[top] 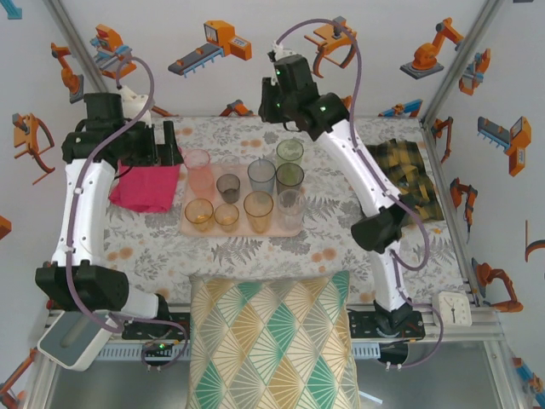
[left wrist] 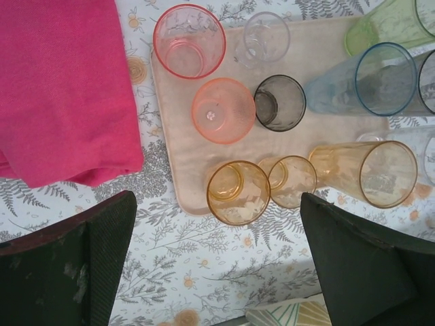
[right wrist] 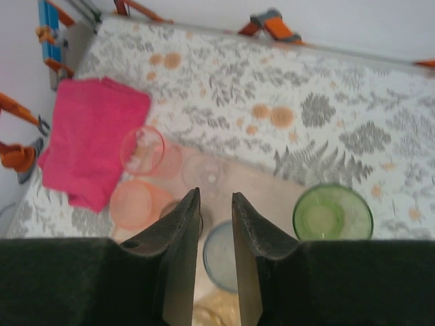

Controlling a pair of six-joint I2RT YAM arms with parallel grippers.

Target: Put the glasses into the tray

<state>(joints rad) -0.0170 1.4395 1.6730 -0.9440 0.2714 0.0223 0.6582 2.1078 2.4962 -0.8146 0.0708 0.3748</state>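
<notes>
Hovering by the crowded tray (left wrist: pixel 182 146), left gripper (left wrist: pixel 217 204) gaped, right gripper (right wrist: pixel 215 197) nearly pinched shut, empty. Low swing could've toppled glasses (top: pixel 259 210).

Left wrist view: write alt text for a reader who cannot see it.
A pale pink tray holds tinted glasses: pink, grey, amber and blue. A bright pink cloth lies left of it, and the open left gripper frames the bottom edge.

Glasses (left wrist: pixel 280 102) on tray (left wrist: pixel 178 153), cloth (left wrist: pixel 61 88) L
</notes>
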